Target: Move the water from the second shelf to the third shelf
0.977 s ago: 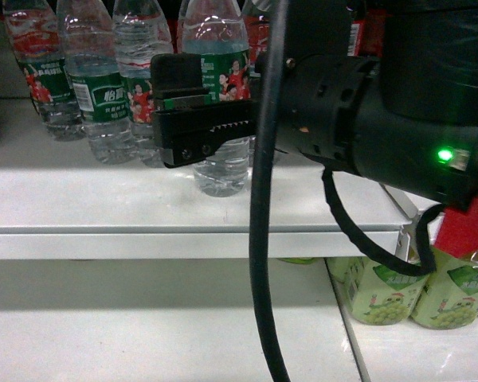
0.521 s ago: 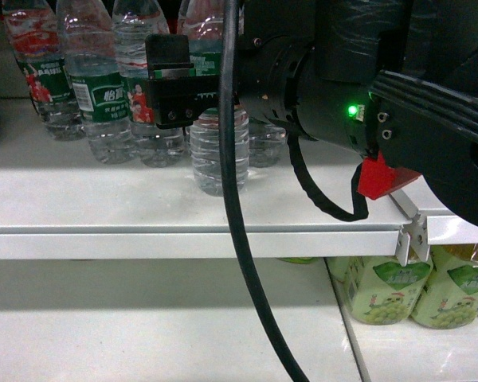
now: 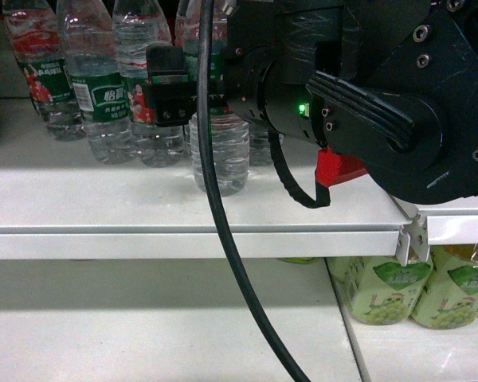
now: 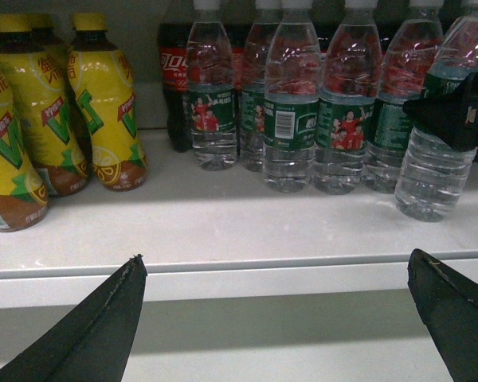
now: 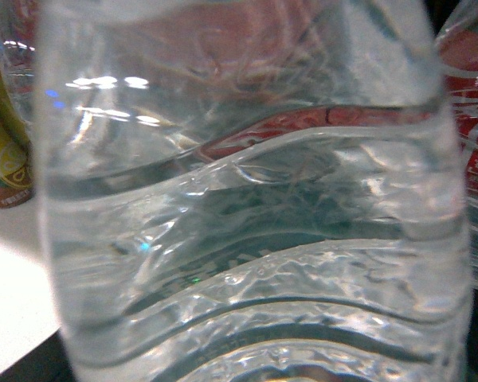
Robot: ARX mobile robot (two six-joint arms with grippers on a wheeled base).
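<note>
The left hand [image 4: 275, 318] hangs low before the shelf edge [image 4: 239, 263], its two dark fingers spread wide with nothing between them; the step is not its business and it does best staying clear below

The right hand [image 3: 175, 103] is at the green label of the water bottle [image 3: 220, 151], which stands at the front of the shelf, just ahead of the row of like bottles [image 3: 95, 87] behind and to the left of the hand. From the right wrist camera the water bottle [image 5: 255, 223] fills the whole view, so it sits deep between the fingers. The left wrist view shows the dark fingers wrapped at the label of the bottle [image 4: 434, 175], so I judge the hand closed on it, though the contact itself is partly hidden

To do this step well: the ribbed plastic is soft and will give under pressure, so keep the squeeze firm but not crushing. Judging by the base, the bottle is at or just off the shelf board [image 3: 183, 207]; lift it a little before drawing it back, straight toward the robot, so the hand does not knock the neighbours beyond it. Keep it upright, mind the hanging cable [image 3: 215, 199], then carry it to the third shelf
</note>
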